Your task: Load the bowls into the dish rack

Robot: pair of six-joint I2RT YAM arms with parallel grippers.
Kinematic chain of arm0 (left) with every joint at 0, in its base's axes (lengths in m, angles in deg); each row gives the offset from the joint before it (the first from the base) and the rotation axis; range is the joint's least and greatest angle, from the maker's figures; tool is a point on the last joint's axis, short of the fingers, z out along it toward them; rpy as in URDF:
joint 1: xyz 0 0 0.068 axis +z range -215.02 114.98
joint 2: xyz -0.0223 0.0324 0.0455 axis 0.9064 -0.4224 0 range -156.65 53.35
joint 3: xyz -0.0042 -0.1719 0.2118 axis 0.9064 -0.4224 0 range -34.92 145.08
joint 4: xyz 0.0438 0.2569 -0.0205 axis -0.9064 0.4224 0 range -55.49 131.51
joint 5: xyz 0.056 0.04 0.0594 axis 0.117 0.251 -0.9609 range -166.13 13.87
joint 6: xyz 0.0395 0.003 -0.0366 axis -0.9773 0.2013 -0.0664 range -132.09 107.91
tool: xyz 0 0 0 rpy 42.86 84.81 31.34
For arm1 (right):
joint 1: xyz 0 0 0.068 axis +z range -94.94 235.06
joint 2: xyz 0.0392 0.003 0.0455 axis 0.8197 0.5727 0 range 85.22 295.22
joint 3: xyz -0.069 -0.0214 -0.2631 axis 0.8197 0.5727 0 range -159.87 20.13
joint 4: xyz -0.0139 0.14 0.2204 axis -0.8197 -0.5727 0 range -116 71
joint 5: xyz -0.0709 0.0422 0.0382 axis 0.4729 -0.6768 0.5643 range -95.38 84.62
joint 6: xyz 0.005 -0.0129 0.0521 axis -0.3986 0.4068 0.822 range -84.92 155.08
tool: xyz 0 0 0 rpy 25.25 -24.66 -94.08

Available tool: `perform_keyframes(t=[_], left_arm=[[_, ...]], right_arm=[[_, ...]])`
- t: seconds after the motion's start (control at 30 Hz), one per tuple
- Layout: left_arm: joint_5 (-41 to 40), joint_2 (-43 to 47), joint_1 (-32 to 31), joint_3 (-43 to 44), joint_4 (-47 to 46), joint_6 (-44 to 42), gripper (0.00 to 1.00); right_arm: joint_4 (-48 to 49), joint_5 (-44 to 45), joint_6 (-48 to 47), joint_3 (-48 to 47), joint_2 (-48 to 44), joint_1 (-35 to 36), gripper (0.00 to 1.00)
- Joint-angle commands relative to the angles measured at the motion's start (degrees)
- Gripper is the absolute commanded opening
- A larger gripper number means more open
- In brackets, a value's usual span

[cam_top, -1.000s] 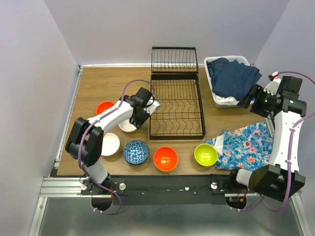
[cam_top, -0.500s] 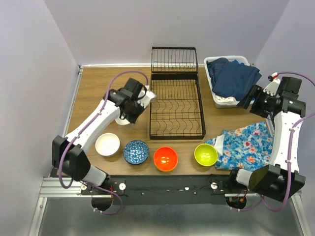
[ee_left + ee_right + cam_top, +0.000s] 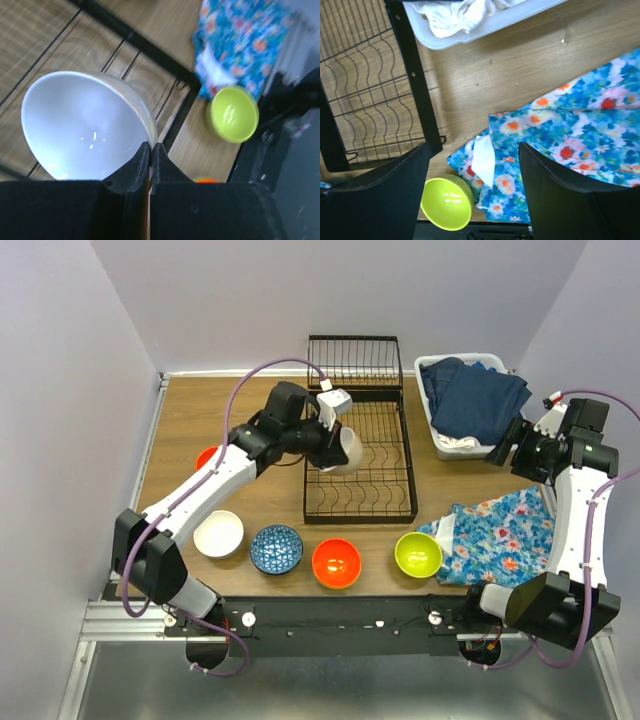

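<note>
My left gripper (image 3: 335, 450) is shut on the rim of a cream bowl (image 3: 348, 450) and holds it tilted on edge over the slotted part of the black dish rack (image 3: 385, 502). The left wrist view shows the fingertips (image 3: 143, 152) pinching that bowl's (image 3: 85, 125) rim above the rack wires (image 3: 140, 42). On the table in front stand a white bowl (image 3: 218, 533), a blue patterned bowl (image 3: 276, 548), an orange bowl (image 3: 336, 562) and a lime green bowl (image 3: 418, 554). Another orange bowl (image 3: 207, 456) peeks out from under the left arm. My right gripper (image 3: 508, 440) hangs open and empty over the table's right side.
A white tub (image 3: 440, 440) of dark blue laundry stands at the back right. A blue floral cloth (image 3: 500, 535) lies front right, beside the lime bowl (image 3: 447, 202). The rack's taller basket end (image 3: 354, 360) is at the back. Walls close in the table on three sides.
My left gripper closed on the cream bowl left of the rack, lifted it and carried it right, over the rack. The right arm has not moved.
</note>
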Motion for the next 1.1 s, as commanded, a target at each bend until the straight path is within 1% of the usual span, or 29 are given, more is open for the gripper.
perform_keyframes(t=[0.0, 0.07, 0.1, 0.17, 0.2, 0.33, 0.4, 0.5, 0.57, 0.6, 0.67, 0.7, 0.8, 0.87, 1.07], left_arm=[[15.24, -2.19, -0.04, -7.35, -48.26, 24.35, 0.0], [17.61, -5.18, 0.05, -8.76, -55.44, 29.14, 0.0], [18.14, -6.23, 0.05, -9.02, -61.65, 33.16, 0.0], [19.64, -9.75, 0.05, -9.38, -67.31, 36.44, 0.0], [20.07, -11.06, 0.05, -9.2, -72.56, 38.02, 0.0], [20.78, -19.14, 0.14, -7.1, -82.61, 45.3, 0.0], [20.52, -21.35, 0.14, -6.57, -88.13, 47.52, 0.0], [18.25, -24.78, 0.22, -6.48, -93.94, 51.38, 0.0], [17.01, -27.06, 0.75, -6.92, -97.2, 54.97, 0.0], [15.87, -27.94, 0.84, -7.0, -101.22, 56.3, 0.0], [14.38, -30.58, 0.93, -7.36, -105.03, 58.94, 0.0], [13.58, -31.55, 0.93, -7.36, -108.44, 61.48, 0.0], [9.63, -35.24, 0.93, -6.83, -114.68, 65.62, 0.0], [6.2, -37.44, 0.93, -6.65, -115.94, 68.09, 0.0], [0.32, -38.58, 0.32, -6.92, -113.93, 67.83, 0.0]], right_arm=[[-1.4, 5.4, -2.4, -2.36, 0.05, -0.59, 0.79], [-1.76, 6.29, -2.49, -2.36, -0.12, -0.59, 0.79], [-2.11, 6.99, -2.4, -2.1, -0.21, -0.59, 0.79], [-2.2, 7.52, -2.14, -1.92, -0.3, -0.59, 0.79], [-2.2, 8.05, -2.14, -1.74, -0.3, -0.59, 0.79], [-2.2, 10.16, -2.93, -1.65, 0.14, -0.59, 0.79], [-2.64, 11.29, -3.9, -1.83, 0.49, -0.59, 0.79], [-3.34, 12.61, -3.99, -2.18, 1.01, -0.59, 0.79], [-3.69, 13.58, -6.26, -2.27, 1.19, -0.68, 0.79], [-3.95, 14.02, -6.44, -2.27, 1.37, -0.68, 0.79], [-4.39, 14.99, -7.41, -2.53, 1.81, -0.94, 0.79], [-5.0, 15.43, -7.59, -2.79, 1.98, -1.03, 0.79], [-6.24, 16.13, -8.64, -3.85, 2.69, -1.21, 0.79], [-6.77, 17.01, -9.34, -4.72, 3.3, -1.29, 0.79], [-7.12, 17.89, -9.96, -6.57, 4.71, -1.47, 0.79]])
